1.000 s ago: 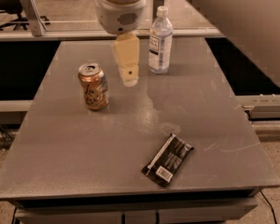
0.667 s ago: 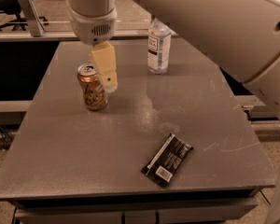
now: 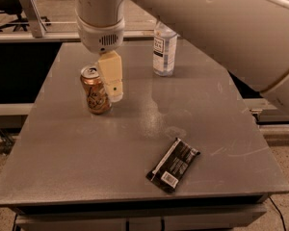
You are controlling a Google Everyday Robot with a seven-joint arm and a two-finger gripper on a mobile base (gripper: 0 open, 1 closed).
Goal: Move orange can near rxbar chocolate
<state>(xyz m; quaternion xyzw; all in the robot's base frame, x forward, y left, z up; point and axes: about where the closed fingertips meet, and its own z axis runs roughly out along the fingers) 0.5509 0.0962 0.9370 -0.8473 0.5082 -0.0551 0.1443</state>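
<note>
The orange can (image 3: 94, 91) stands upright on the left part of the grey table (image 3: 77, 162). My gripper (image 3: 114, 93) hangs from the white wrist directly to the right of the can, reaching down to about the can's top and overlapping its right edge in the camera view. I cannot tell whether it touches the can. The rxbar chocolate (image 3: 173, 165), a flat black wrapper with a white barcode patch, lies near the table's front right, well away from the can.
A clear water bottle (image 3: 164, 49) with a white label stands at the back of the table, right of the gripper. My large white arm fills the upper right. A metal rail and floor lie behind the table.
The gripper has moved left from the table's back middle to the can's right side. The can, the bar and the bottle have not moved.
</note>
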